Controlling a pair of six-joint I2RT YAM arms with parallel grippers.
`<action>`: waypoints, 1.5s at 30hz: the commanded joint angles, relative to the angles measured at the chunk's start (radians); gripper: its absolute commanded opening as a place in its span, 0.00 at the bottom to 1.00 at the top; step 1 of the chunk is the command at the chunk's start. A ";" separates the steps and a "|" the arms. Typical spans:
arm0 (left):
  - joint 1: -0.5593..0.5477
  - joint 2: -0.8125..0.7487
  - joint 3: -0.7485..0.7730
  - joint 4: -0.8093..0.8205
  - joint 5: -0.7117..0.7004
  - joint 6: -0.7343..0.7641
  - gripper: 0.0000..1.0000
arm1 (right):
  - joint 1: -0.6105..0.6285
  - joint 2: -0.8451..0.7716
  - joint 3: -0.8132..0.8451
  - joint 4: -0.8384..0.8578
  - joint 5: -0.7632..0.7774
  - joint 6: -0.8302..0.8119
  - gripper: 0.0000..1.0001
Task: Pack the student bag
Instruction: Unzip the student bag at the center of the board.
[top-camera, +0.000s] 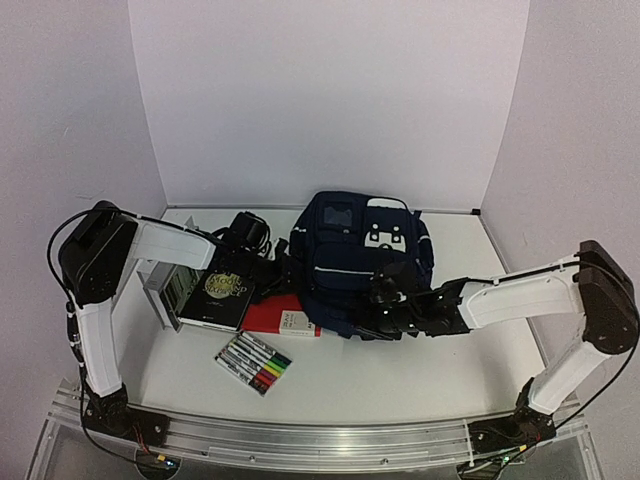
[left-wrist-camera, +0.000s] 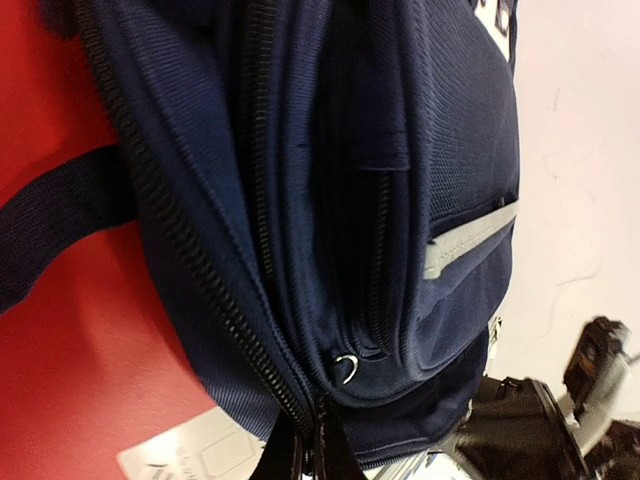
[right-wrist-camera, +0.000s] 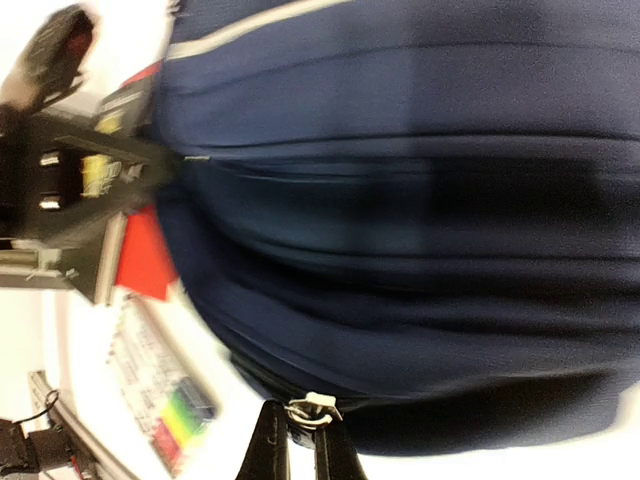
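Observation:
The student bag (top-camera: 350, 250), a navy backpack with white piping, lies in the middle of the table. My left gripper (left-wrist-camera: 308, 452) is at its left side, with its jaws shut on the bag's black zipper seam (left-wrist-camera: 210, 290). A small metal ring (left-wrist-camera: 347, 368) shows just beyond the fingertips. My right gripper (top-camera: 380, 300) reaches in from the right to the bag's near edge. In the right wrist view, the right gripper (right-wrist-camera: 300, 445) is shut on a white zipper pull (right-wrist-camera: 312, 408).
A red book (top-camera: 280, 318) lies partly under the bag's near left side. Next to it are a black book with a gold design (top-camera: 222, 295) and a grey upright holder (top-camera: 160, 285). A pack of coloured markers (top-camera: 253, 362) lies nearer the front edge.

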 joint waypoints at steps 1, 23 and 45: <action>0.095 -0.013 0.047 0.046 -0.002 0.087 0.00 | -0.068 -0.060 -0.070 -0.101 -0.031 -0.046 0.00; 0.193 -0.029 0.100 0.002 -0.025 0.183 0.61 | -0.114 0.036 0.051 0.057 -0.246 -0.221 0.00; -0.059 -0.017 -0.004 0.074 -0.049 -0.048 0.69 | 0.003 0.142 0.115 0.229 -0.219 -0.116 0.00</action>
